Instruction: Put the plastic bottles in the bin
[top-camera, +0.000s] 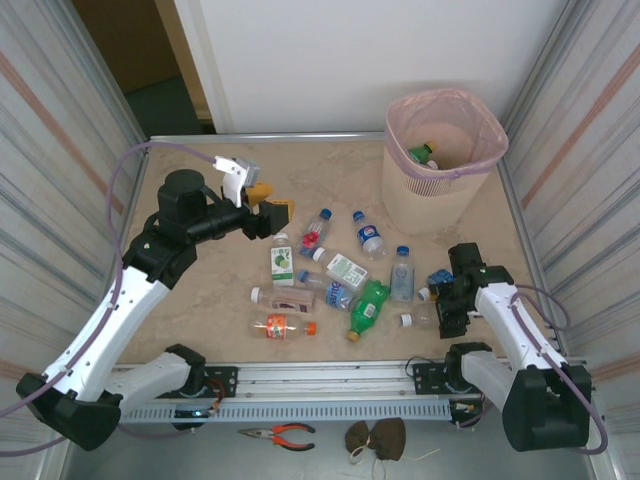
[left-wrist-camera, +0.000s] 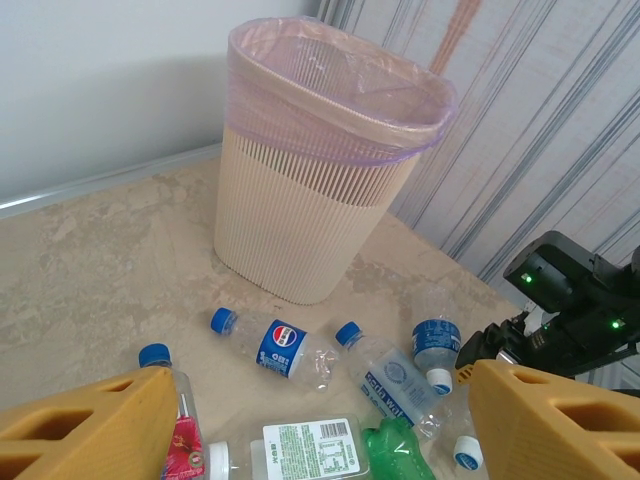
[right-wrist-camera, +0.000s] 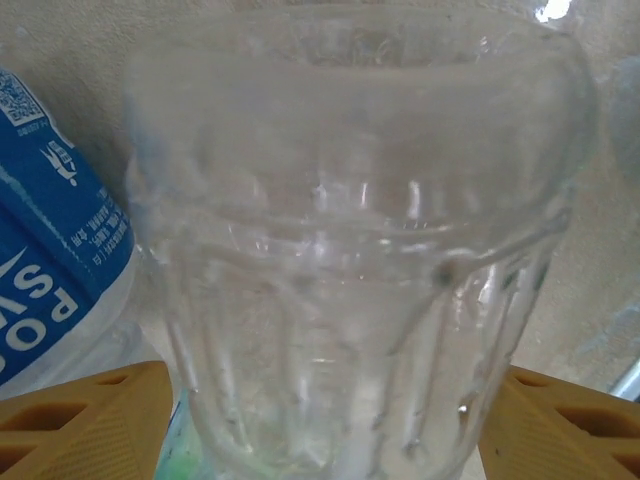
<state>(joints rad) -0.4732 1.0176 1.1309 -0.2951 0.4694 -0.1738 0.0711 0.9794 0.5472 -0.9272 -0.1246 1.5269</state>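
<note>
Right gripper (right-wrist-camera: 325, 370) — fingers wide around a clear bottle (right-wrist-camera: 350, 250), grip unconfirmed; if you lift before they pinch, it slips out between them. Left gripper (left-wrist-camera: 320, 370) gapes, empty.

Plastic bottles (top-camera: 347, 268) lying scattered (clear, green, orange-labelled), beige pink-lined bin (top-camera: 430, 205) upright beyond them, one bottle (top-camera: 422, 153) inside

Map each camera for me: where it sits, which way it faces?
Top external: high behind the robot, looking down on table, bottles, bin; left arm and right arm show.
Left wrist: raised, facing the bin and right arm; own jaws apart, empty.
Right wrist: low, close on a clear bottle between its jaws.
Shared: top, left wrist both see the bin.
</note>
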